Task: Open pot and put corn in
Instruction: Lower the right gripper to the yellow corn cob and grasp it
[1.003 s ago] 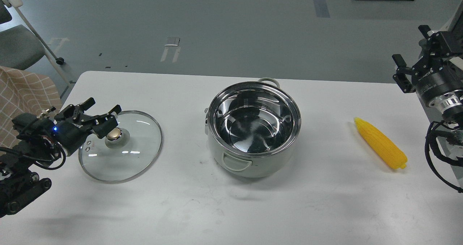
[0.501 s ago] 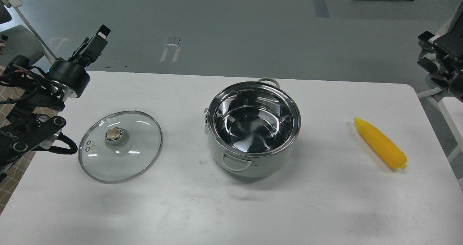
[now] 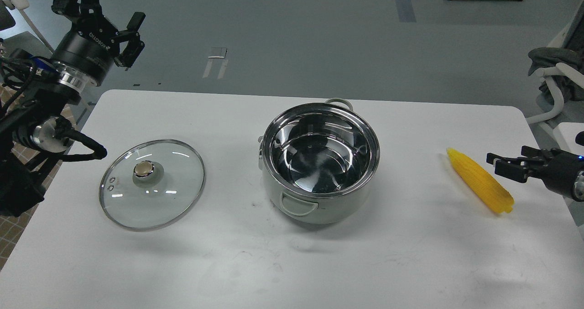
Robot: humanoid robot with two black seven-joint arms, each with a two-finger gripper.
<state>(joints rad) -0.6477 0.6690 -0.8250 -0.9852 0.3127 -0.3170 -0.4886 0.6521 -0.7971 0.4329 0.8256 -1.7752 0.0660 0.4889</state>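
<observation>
The pot (image 3: 319, 160) stands open near the middle of the white worktop (image 3: 292, 263), its steel inside bare and one loop handle turned toward the near edge. Its glass lid (image 3: 152, 184) lies flat on the worktop well to the left, knob up, apart from the pot. The corn (image 3: 479, 180) lies on the right part of the worktop, well apart from the pot, slanting with its tapered tip toward the far left and its blunt end toward the near right. The right gripper (image 3: 502, 165) comes in low from the right edge, pointing left, its fingers (image 3: 508, 168) just beside the corn's right flank — whether they touch it cannot be told. They show as dark prongs seen nearly edge-on, but they are spread. The left gripper (image 3: 102, 7) is raised at the far left, above the worktop's far corner and well clear of the lid; its fingers are spread (one tip shows plainly, the other runs toward the top edge) and hold nothing.
</observation>
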